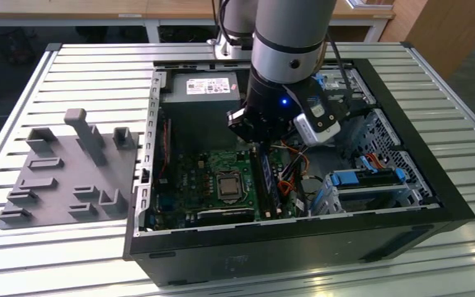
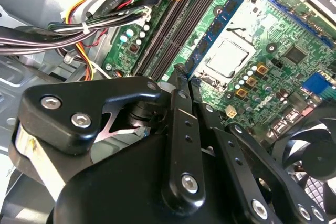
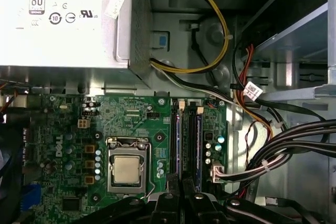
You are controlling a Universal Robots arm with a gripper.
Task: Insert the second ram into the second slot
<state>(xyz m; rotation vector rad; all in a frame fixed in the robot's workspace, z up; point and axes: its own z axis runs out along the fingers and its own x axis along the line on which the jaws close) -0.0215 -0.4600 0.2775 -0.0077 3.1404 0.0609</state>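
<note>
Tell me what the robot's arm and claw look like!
The arm is a fat, round, silvery-grey tube that turns black near its end, where a little blue light glows. A small silver box is fixed to its side. The claw is made of black metal bars joined by shiny silver screws.

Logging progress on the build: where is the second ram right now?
The second ram stands on edge on the motherboard, just to the exterior view's right of the CPU socket, right at the gripper.
</note>
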